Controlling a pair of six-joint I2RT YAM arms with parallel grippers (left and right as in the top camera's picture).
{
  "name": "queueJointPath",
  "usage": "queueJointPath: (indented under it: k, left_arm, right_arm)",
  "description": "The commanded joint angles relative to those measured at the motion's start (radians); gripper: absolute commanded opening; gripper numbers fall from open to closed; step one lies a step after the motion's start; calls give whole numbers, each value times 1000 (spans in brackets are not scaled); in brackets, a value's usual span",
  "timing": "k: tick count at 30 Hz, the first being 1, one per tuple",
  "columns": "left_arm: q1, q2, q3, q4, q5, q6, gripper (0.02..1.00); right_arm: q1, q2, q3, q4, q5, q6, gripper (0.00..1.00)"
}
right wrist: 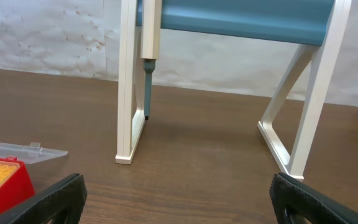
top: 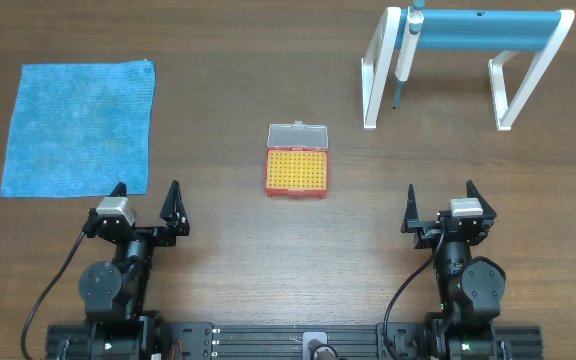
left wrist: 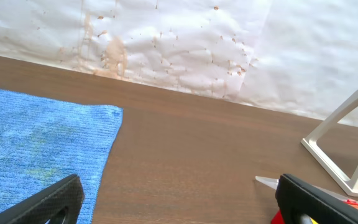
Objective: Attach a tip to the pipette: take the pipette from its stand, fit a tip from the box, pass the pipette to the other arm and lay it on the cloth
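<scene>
Top view lets me see my whole table [top: 228, 270]. My left claw [top: 146, 192] is held high near its base, just below the bottom right corner of the blue cloth [top: 78, 130]. Its two fingers are spread wide and hold nothing. My right claw [top: 440, 192] is held high on the other side. Its fingers are spread wide too, with nothing in them.

The pipette [top: 405, 62] hangs on the white and blue stand [top: 483, 30], far up on the right. It is at the left end of the stand, just beside the left leg, and it points down. From the right wrist view I see its thin end up off the table.

The tip box [top: 296, 172] is in the middle, between the two arms and a bit farther out. It is red and full of yellow tips, and its clear lid lies open at the back. The cloth lies flat at the far left, well apart from the box and the stand.
</scene>
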Motion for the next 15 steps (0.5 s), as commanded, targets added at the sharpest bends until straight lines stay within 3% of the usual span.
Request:
queueJointPath:
  k: [1, 15]
  left_arm:
    - [-2, -8, -2, -8, -10, -6, 998]
    - [-2, -8, -2, -8, -10, -6, 998]
  right_arm:
    - [-5, -12, -2, -6, -10, 1, 954]
    - [-5, 4, 6, -6, -10, 1, 954]
